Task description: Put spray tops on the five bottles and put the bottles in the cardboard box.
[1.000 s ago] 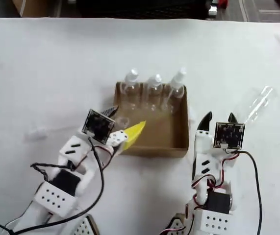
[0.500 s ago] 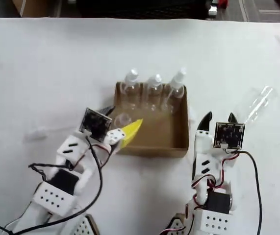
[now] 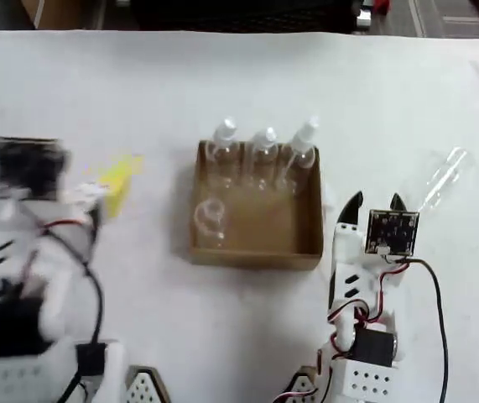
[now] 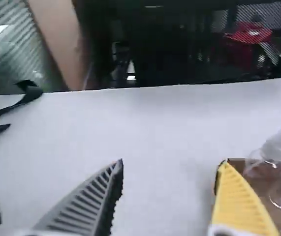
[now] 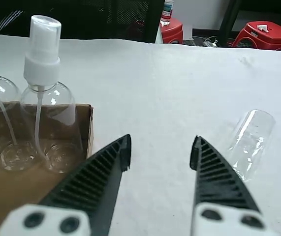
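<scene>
High view: the cardboard box holds three capped bottles along its far wall and an uncapped bottle in its near-left corner. A fifth bottle lies on the table right of the box. The left gripper, fingers apart and empty, hangs left of the box. The right gripper, likewise apart, sits off its near-right corner.

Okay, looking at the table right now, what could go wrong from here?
1. The loose bottle lies on its side near the open right end effector; being round, it may roll away when gripped.
2. The front bottle in the cardboard box appears to lack a spray top; it could be left unfinished.
3. Three spray-topped bottles stand close together along the box's far wall; adding another might topple them.
</scene>
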